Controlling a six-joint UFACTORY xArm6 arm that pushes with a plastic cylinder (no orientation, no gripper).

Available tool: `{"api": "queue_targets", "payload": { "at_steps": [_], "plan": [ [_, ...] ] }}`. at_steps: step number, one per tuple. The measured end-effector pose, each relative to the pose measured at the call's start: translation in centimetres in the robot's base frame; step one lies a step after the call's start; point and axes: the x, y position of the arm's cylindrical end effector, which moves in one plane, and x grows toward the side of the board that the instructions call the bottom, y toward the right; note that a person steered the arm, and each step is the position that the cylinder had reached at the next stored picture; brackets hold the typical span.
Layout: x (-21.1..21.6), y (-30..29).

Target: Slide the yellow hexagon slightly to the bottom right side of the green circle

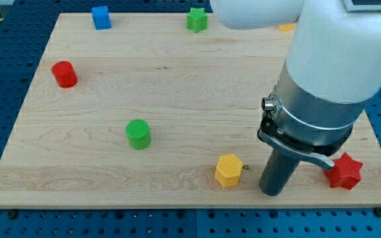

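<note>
The ribbed yellow hexagon (229, 170) sits near the bottom edge of the pale wood-grain bench (177, 86), right of the ribbed green circle (137, 134). My tip (245, 166), a thin rod end, stands just clear of the hexagon's right side. There is no pincer on this arm; a red star (344, 171) lies by the bottom right corner.

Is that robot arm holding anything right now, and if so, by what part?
Nothing is held. The arm has no hand, only a rod; my tip rests on the board just to the view's right of the yellow hexagon, apart from it.

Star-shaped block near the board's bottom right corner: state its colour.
Red. The star-shaped block shows in the camera view, the only one, partly behind the arm.
</note>
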Motion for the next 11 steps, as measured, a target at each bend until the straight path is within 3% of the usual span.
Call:
{"api": "queue_targets", "payload": {
  "at_steps": [1,4,6,9,10,11],
  "plan": [
    [-1.8,-0.6],
    [-0.9,-4.7],
    [-1.1,-11.3],
    [-3.6,-14.3],
    [-5.6,-11.2],
    [-10.5,-6.0]
  ]
}}
